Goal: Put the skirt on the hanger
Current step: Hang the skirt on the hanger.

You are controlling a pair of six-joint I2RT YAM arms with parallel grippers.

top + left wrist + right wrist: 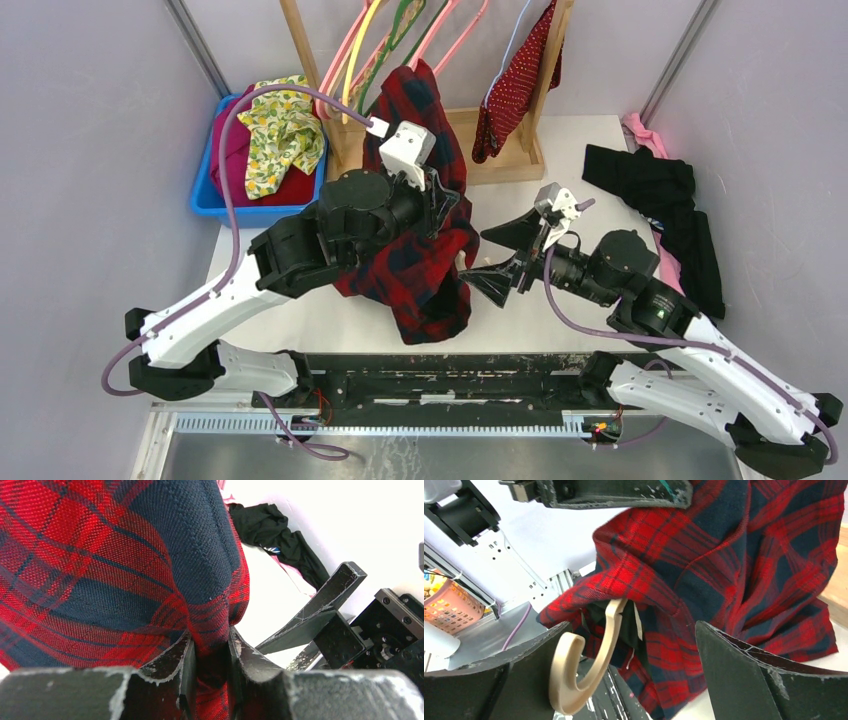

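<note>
The dark-red dotted skirt (515,78) hangs on the wooden rack at the back right, draped over the thin pale lilac-blue hanger (507,48). Neither gripper is near it. My left gripper (441,197) (210,640) is shut on a fold of a red-and-black plaid garment (425,265) and holds it up over the table's middle. The right gripper (497,258) (632,625) stands open just to the right of that garment. The hook of a pale wooden hanger (574,680) pokes out of the plaid cloth, close to the gripper's left finger.
A blue bin (205,198) at the back left holds magenta and yellow floral cloth. Pink hangers (440,35) hang on the wooden rack (510,160). A black garment (670,210) and pink cloth (645,132) lie at the table's right side.
</note>
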